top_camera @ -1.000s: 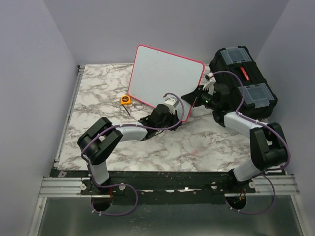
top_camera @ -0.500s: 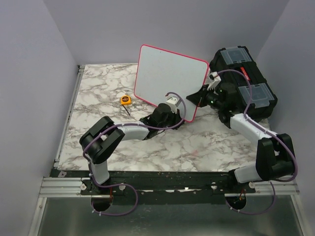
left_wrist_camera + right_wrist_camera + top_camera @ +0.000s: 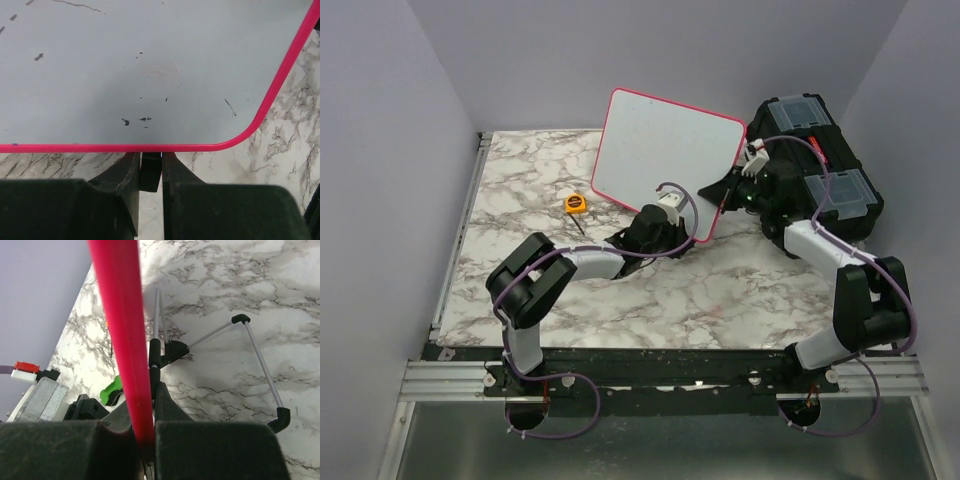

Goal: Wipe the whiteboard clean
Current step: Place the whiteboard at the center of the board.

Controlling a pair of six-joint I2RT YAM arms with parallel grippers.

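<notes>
The whiteboard [image 3: 665, 160], white with a pink-red rim, stands tilted up off the marble table [image 3: 520, 180]. My right gripper [image 3: 723, 190] is shut on its right edge, and the red rim [image 3: 120, 315] runs down between the jaws of this gripper [image 3: 150, 390]. My left gripper [image 3: 673, 234] sits at the board's lower edge. In the left wrist view the gripper [image 3: 150, 160] is nearly closed around a small black foot [image 3: 150, 172] under the rim. The board face [image 3: 150, 65] shows small dark specks, a few grey dashes, a thin brownish line and a faint reddish smudge.
A black toolbox [image 3: 815, 165] with clear-lidded compartments stands at the back right, just behind the right arm. A small orange object [image 3: 576, 203] lies left of the board. Behind the board I see its wire stand [image 3: 260, 350] and a green object [image 3: 112, 388].
The whiteboard has shifted a little to the right and back and stands more upright. The right arm has moved with it. The left gripper has followed along the lower edge.
</notes>
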